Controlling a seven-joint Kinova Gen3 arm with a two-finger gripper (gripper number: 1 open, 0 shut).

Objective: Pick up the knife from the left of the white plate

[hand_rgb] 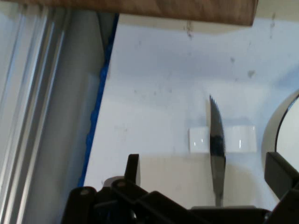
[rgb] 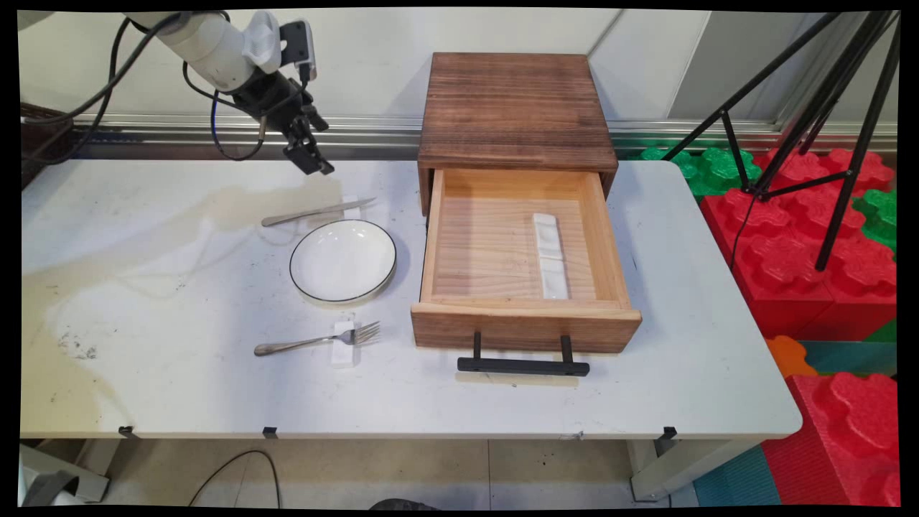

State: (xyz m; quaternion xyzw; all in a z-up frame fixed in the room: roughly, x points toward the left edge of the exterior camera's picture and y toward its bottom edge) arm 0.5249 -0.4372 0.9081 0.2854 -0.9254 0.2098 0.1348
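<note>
arm raised at upper left, tilted down, jaws spread wide above knife

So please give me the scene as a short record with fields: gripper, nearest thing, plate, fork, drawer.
gripper: black two-finger gripper, open, holding nothing, raised above the white table's far left part
nearest thing: silver table knife below it, blade lying on a small white rest
plate: round white plate with dark rim, empty, between knife and fork
fork: silver fork, tines on a second small white rest
drawer: light wooden drawer pulled open from a dark wooden box, with a long white ceramic rest inside
</note>
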